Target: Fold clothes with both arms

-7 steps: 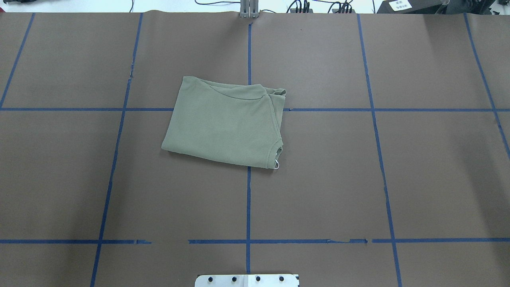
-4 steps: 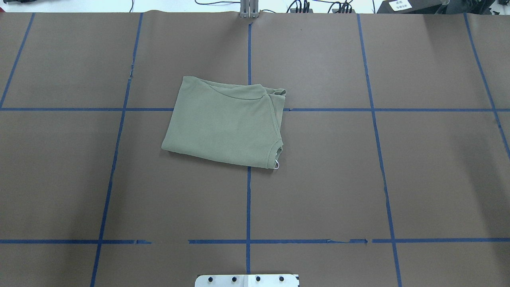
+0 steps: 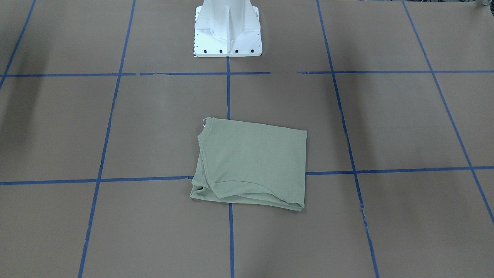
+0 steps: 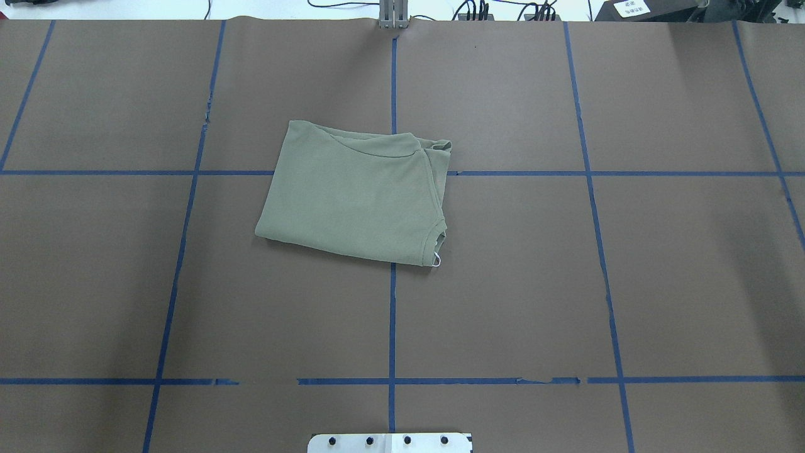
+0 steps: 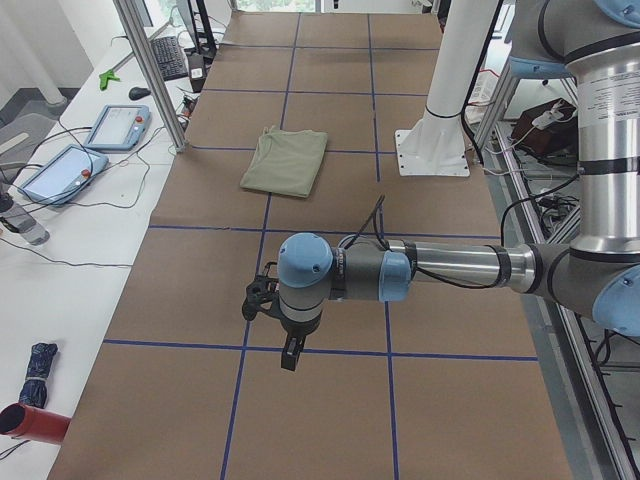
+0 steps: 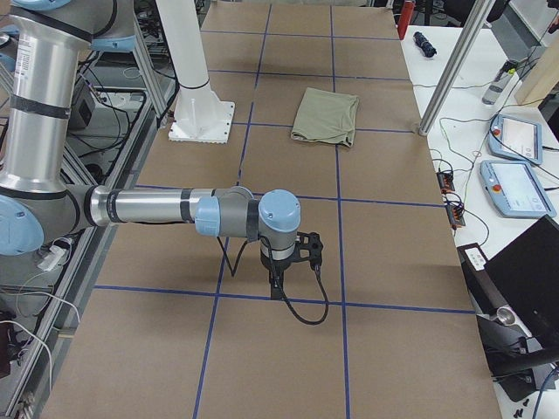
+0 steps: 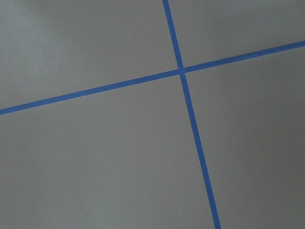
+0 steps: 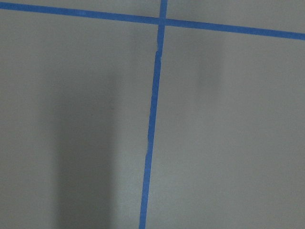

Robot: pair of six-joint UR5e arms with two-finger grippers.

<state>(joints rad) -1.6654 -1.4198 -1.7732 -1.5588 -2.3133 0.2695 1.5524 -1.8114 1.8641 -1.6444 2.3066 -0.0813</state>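
Shirt (image 4: 352,192) lies folded, far from left claw (image 5: 289,356) and right claw (image 6: 277,288), spread untellable.

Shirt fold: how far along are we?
Done: the shirt lies folded into a compact rectangle on the table, no sleeve trailing. In hand: nothing; left gripper and right gripper hang over bare table, well away from it. Left: apparently nothing, maybe neatening uneven layers at one corner.

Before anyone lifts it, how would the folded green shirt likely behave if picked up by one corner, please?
Probably floppy: the shirt is soft knit lying in loose layers, so a one-corner lift would likely unfold it. Pushed, it would likely bunch rather than slide across the table.
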